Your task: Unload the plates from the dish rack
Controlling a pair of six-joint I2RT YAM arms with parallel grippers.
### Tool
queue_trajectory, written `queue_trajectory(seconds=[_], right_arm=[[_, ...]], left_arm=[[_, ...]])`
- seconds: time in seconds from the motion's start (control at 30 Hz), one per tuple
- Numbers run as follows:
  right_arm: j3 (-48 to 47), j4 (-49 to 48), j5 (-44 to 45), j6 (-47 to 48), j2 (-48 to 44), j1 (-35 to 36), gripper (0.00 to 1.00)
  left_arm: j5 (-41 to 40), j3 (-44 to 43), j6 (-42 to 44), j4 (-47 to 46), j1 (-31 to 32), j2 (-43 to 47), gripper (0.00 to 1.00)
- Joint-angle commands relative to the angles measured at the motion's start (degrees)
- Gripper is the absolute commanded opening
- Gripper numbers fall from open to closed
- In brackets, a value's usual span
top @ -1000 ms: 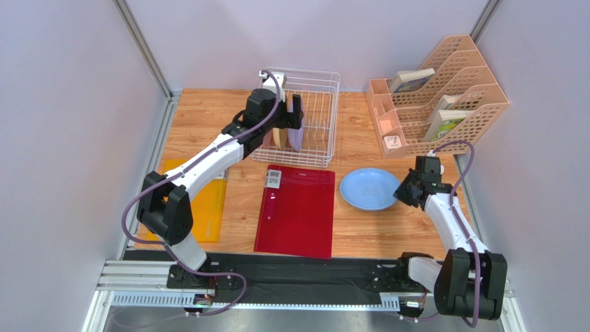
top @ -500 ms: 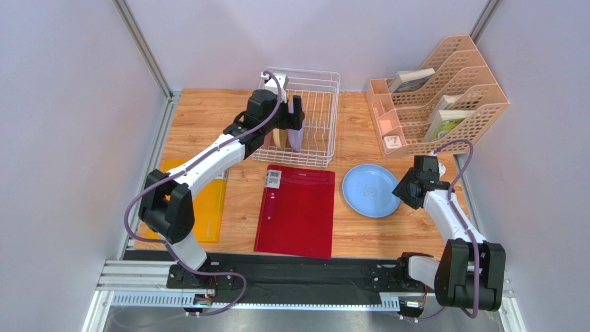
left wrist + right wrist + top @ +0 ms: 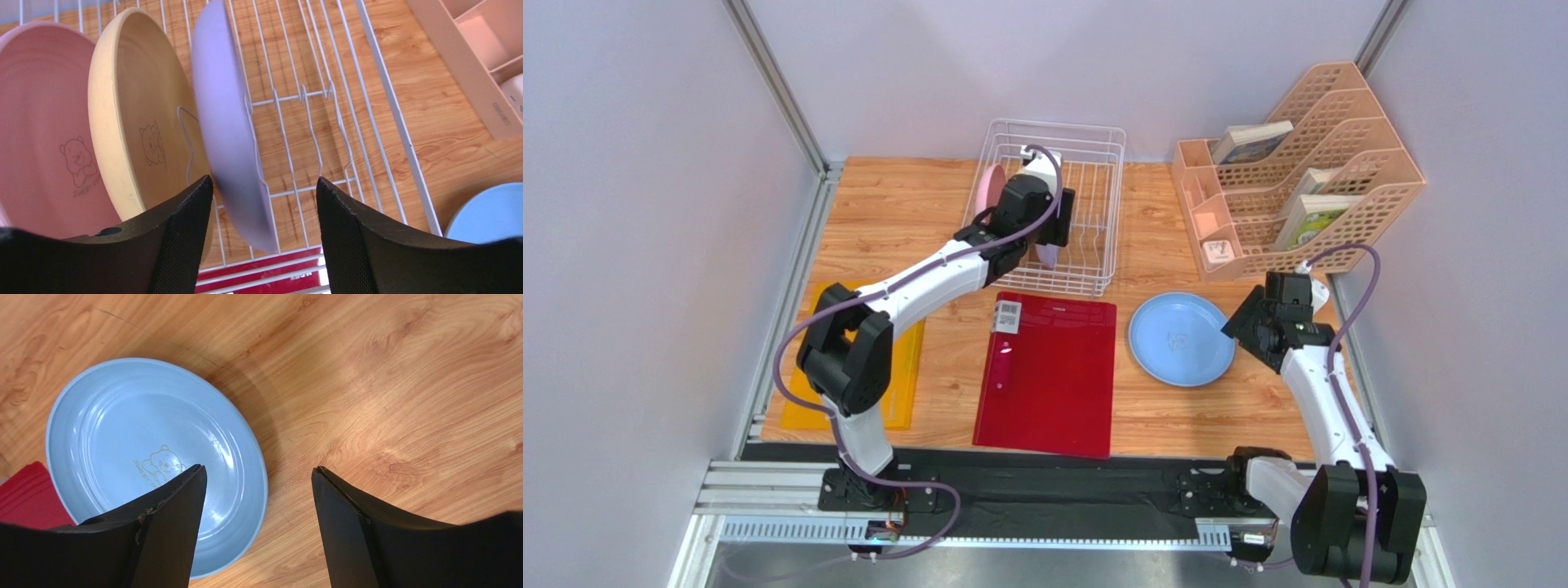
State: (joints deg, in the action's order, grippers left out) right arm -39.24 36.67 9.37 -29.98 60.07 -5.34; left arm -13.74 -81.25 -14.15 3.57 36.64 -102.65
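Plates number three in the rack (image 3: 1093,196). All three stand on edge between the prongs, packed toward its left side. In the left wrist view the pink plate (image 3: 43,135) is leftmost, the tan plate (image 3: 135,122) is next to it, and the lilac plate (image 3: 224,122) is the rightmost of the row. A bear drawing shows on the faces of the pink and tan ones.

The left fingers (image 3: 1058,221) reach down into the rack and are spread wide. The lilac plate's lower rim passes through the gap between them. One finger sits in the space between the tan and lilac plates. The other finger is out on the lilac plate's far side, over bare wire. The gap is much wider than the plate's edge, so nothing is clamped.

The blue plate (image 3: 1182,341) lies flat and face up on the worktop (image 3: 891,208). It sits right of the red folder (image 3: 1048,374) and in front of the organizer (image 3: 1308,159). The right fingers (image 3: 1244,328) hang above the blue plate's right rim, opened wide and carrying nothing. One finger is over the plate and the other over bare wood.
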Motion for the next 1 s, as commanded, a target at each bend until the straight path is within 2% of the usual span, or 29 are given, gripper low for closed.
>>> queue_trajectory(seconds=[0.0,0.03,0.07,0.1,0.23,0.27,0.3,0.6,0.97], right_arm=[[-3.47,0.69,1.01,0.27,-2.24,-0.28,0.69],[-3.56,0.69,1.09,0.27,-2.68,-0.28,0.69],[-3.73,0.69,1.27,0.44,-2.77,-0.28,0.69],[-3.82,0.69,1.36,0.71,-2.77,-0.28,0.69],[-4.09,0.51,0.66,0.8,-2.24,-0.28,0.69],[-4.0,0.51,0.57,0.8,-2.15,-0.28,0.69],[-4.0,0.34,0.57,0.71,-2.15,-0.28,0.69],[-4.79,1.3,0.83,0.71,-4.08,-0.11,0.71],[-5.67,1.74,0.22,0.97,-4.97,-0.02,0.73]], left_arm=[[-8.31,-3.82,3.86,0.12,1.5,-1.49,0.64],[-9.28,-3.91,4.3,-0.14,1.76,-1.67,0.6],[-10.42,-4.0,4.92,-0.58,2.55,-1.94,0.45],[-12.43,-4.35,5.53,-0.59,2.9,-2.46,0.39],[-16.93,-5.32,9.13,-1.64,4.66,-3.61,0.2],[-17.81,-5.67,9.4,-1.64,5.19,-3.87,0.07],[-19.64,-5.84,9.84,-1.9,5.45,-4.48,0.02],[-34.41,-7.87,19.77,-10.32,9.67,-6.51,0.0],[-43.48,-12.44,27.07,-13.94,10.99,-8.97,0.0]])
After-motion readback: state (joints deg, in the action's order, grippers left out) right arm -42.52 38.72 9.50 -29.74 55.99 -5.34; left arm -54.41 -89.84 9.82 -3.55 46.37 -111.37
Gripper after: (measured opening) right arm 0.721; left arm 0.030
